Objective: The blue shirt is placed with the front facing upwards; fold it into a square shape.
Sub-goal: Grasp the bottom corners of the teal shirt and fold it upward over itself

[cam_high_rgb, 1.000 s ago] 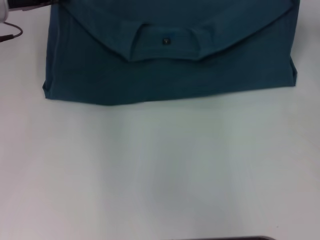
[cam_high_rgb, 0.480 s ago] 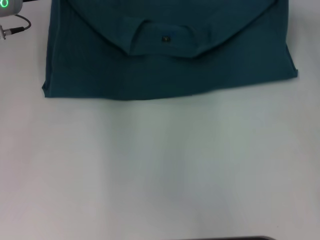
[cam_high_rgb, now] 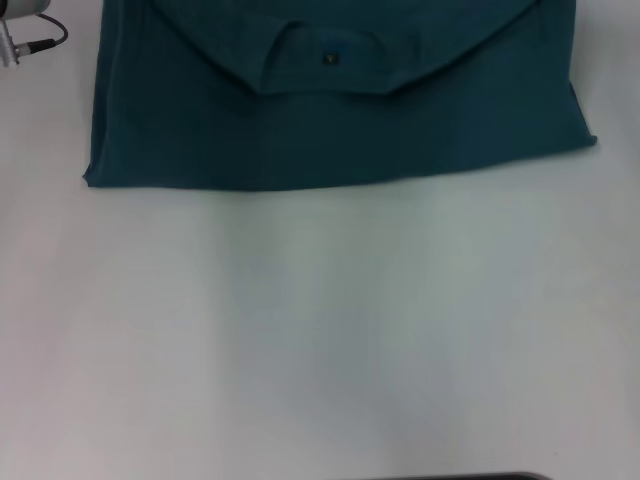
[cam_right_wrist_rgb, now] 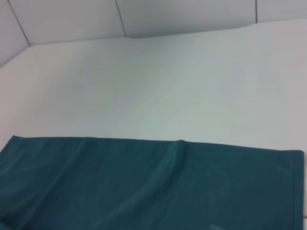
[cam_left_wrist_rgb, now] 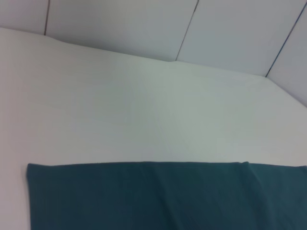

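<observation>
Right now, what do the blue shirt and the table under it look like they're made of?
The blue shirt looks like soft matte knit fabric, probably cotton: it drapes in gentle folds and has a ribbed collar. The table looks like a smooth, white, hard laminate or painted surface, faintly glossy; the exact material is unclear.

The blue shirt (cam_high_rgb: 330,120) is lying folded at the far side of the white table (cam_high_rgb: 320,340), collar and little black neck label facing up. Bit of the left arm (cam_high_rgb: 20,30) pokes in at the top-left corner.

wide bare table (cam_high_rgb: 330,340) before the folded blue shirt (cam_high_rgb: 330,130); nothing blocks passage.
</observation>
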You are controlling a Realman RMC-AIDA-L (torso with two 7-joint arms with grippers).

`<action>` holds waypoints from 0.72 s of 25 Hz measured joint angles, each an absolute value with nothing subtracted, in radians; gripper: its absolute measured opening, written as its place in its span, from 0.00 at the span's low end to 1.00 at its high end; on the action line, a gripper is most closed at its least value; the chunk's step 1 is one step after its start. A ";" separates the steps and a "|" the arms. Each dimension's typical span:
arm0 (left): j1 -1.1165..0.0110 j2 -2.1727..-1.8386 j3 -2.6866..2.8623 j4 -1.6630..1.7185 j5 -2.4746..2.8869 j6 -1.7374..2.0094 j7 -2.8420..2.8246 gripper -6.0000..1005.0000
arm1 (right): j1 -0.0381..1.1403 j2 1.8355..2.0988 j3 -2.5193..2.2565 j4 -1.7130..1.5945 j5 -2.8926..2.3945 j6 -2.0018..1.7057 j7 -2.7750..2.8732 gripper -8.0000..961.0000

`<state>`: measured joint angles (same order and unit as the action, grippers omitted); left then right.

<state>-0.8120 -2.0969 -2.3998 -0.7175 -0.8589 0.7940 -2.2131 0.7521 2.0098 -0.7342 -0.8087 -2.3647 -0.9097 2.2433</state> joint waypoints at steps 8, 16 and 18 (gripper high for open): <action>-0.815 -2.098 -2.352 -0.705 -0.858 0.742 -2.187 0.04 | 0.744 2.021 -0.773 -0.804 -2.373 -0.867 2.247 0.11; -0.833 -2.098 -2.338 -0.686 -0.855 0.707 -2.186 0.08 | 0.735 2.018 -0.769 -0.802 -2.373 -0.861 2.252 0.11; -0.837 -2.099 -2.335 -0.681 -0.854 0.701 -2.186 0.10 | 0.736 2.019 -0.774 -0.797 -2.373 -0.853 2.248 0.11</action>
